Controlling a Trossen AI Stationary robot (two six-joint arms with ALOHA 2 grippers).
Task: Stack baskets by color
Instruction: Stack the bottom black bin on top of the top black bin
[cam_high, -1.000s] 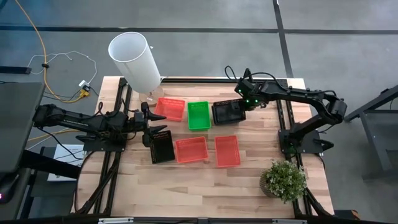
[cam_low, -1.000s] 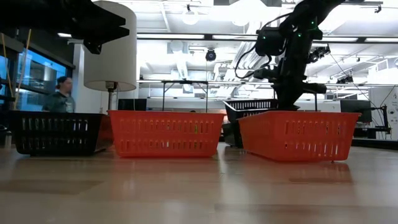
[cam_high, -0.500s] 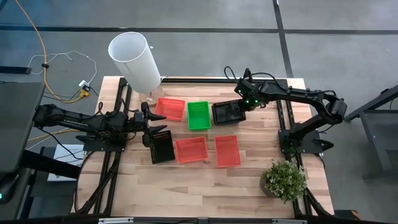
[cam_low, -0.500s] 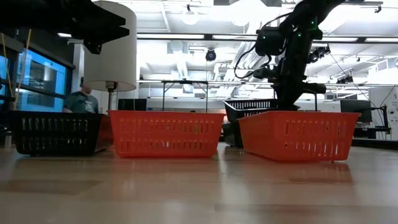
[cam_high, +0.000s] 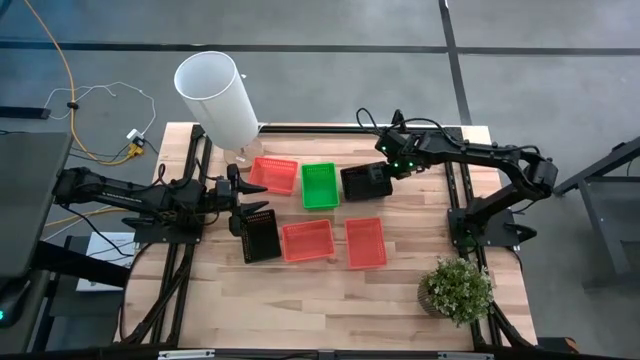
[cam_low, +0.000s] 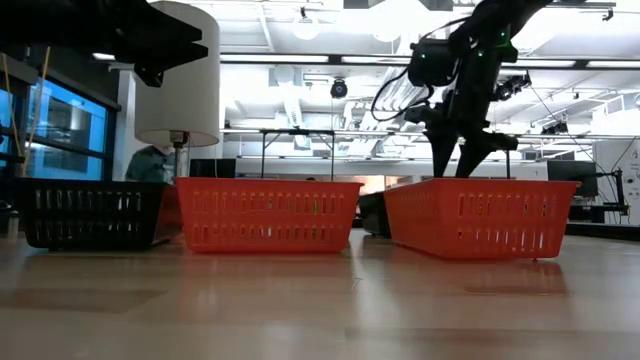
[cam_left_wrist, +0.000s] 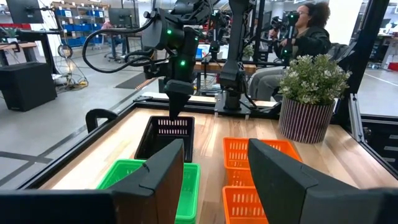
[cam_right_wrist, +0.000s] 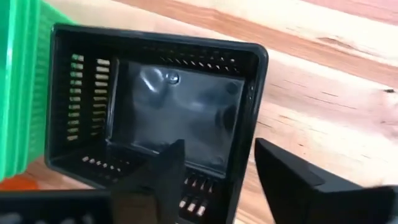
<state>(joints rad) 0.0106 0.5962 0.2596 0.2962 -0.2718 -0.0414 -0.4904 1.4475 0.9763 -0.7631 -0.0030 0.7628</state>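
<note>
Just below the right gripper (cam_low: 462, 160), spread jaws straddle the near wall of a black basket (cam_high: 366, 181); that basket sits on the table (cam_high: 400, 290), fingers clear of the plastic, nothing pinched. Looks like a release or a regrip on this basket, judged only from open jaws over its rim. Beside that basket, away from the jaws: green basket (cam_high: 320, 185), touching or nearly so, then a red basket (cam_high: 274, 174) further along the back row. Left gripper (cam_high: 243, 208) hangs over a second black basket (cam_high: 260, 236), jaws part-spread, holding nothing visible. Just beyond its fingers sit two more red baskets (cam_high: 308, 240), (cam_high: 365, 242) side by side. Only six basket footprints show; green looks layered in the right wrist view, count unclear. Step in hand: gathering blacks. Next move likely calls for closing on a black basket's wall, lifting it clear of the green, and nesting it squarely into the other black one. Potted plant (cam_high: 456, 288) and white cylinder (cam_high: 217, 97) stay out of it.
</note>
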